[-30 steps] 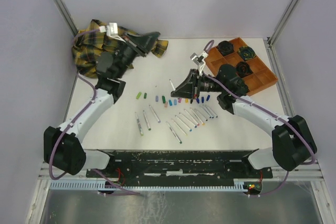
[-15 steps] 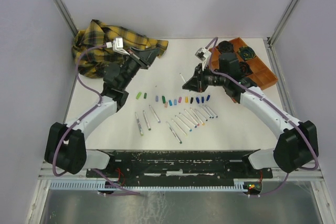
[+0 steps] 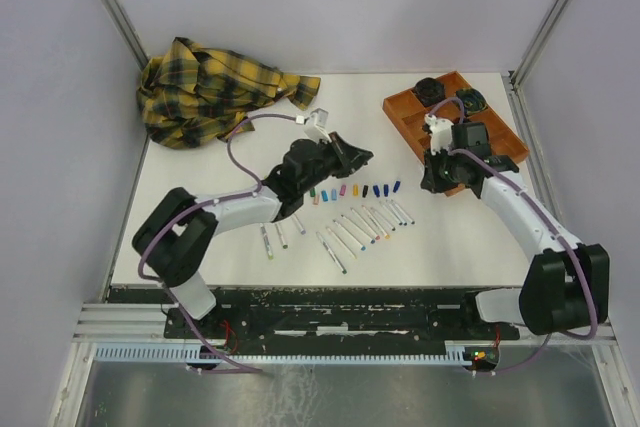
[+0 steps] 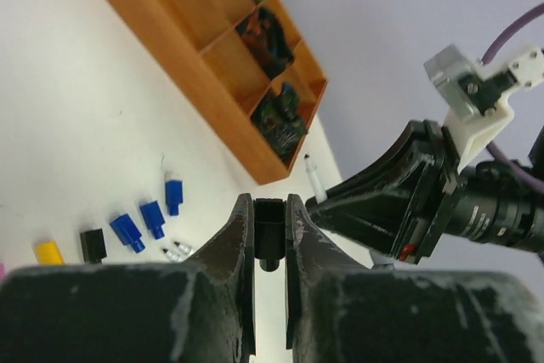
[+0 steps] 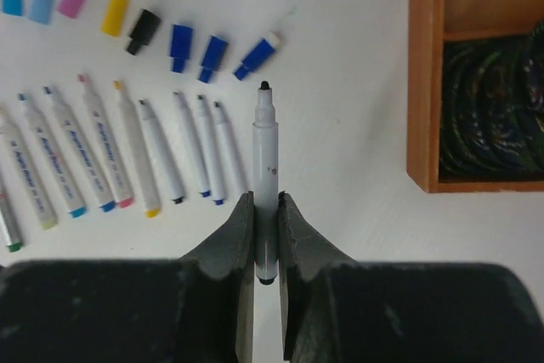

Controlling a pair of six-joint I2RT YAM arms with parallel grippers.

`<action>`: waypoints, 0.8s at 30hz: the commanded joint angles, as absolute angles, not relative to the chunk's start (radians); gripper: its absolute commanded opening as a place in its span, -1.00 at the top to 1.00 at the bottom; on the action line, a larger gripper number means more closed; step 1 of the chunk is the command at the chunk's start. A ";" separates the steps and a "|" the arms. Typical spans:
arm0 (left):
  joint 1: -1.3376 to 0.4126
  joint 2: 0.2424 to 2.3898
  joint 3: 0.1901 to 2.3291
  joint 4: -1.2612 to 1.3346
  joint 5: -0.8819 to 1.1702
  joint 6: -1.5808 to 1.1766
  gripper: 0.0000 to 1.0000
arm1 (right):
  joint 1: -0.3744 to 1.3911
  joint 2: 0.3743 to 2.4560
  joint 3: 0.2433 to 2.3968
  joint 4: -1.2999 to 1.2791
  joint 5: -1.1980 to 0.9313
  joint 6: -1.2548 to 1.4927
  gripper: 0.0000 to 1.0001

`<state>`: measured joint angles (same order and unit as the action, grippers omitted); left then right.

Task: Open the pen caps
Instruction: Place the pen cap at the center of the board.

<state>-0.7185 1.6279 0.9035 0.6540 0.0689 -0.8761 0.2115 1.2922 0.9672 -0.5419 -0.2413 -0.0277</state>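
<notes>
Right, risks from here, biggest item down:

1. table (image 3: 450, 247): hard and flat. Anything let go from height will likely bounce or roll, so both releases should be low.
2. tray (image 5: 419, 74): its wall is just right of and ahead of the right end effector (image 5: 265, 200). A swing to that side could clip the wood.
3. Arms: in the left wrist view the right end effector sits just ahead and right of the left end effector (image 4: 269, 203). They are near each other, so a careless retreat risks contact.
4. pen barrel (image 5: 266, 159): the right end effector is clamped on it near the rear, with the black tip bare and pointing forward. That long overhang could pivot in the jaws, and a wet tip could mark the table.
5. uncapped pens (image 5: 127, 150): in a row just left of the right end effector. Laying the barrel down skewed would nudge its neighbours.
6. loose caps (image 5: 180, 42): lined up ahead and left of the right end effector. They look light and easily scattered.
7. black cap (image 4: 269, 231): pinched between the left end effector's closed fingertips, off its pen. The hold looks shallow, so it may slip out or flick away on release.
</notes>
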 commanded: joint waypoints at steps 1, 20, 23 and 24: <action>-0.776 1.741 1.033 0.573 0.005 -0.922 0.94 | 0.127 1.402 0.993 -0.629 -0.280 -0.117 0.94; -0.919 2.227 1.668 -0.032 -0.130 -0.906 0.94 | -0.021 1.697 1.053 -0.716 -0.462 -0.099 0.82; -0.924 2.282 1.747 -0.087 -0.130 -0.909 0.94 | -0.031 1.695 1.049 -0.715 -0.471 -0.101 0.82; -0.926 2.295 1.766 -0.098 -0.129 -0.910 0.94 | -0.031 1.696 1.049 -0.715 -0.470 -0.103 0.81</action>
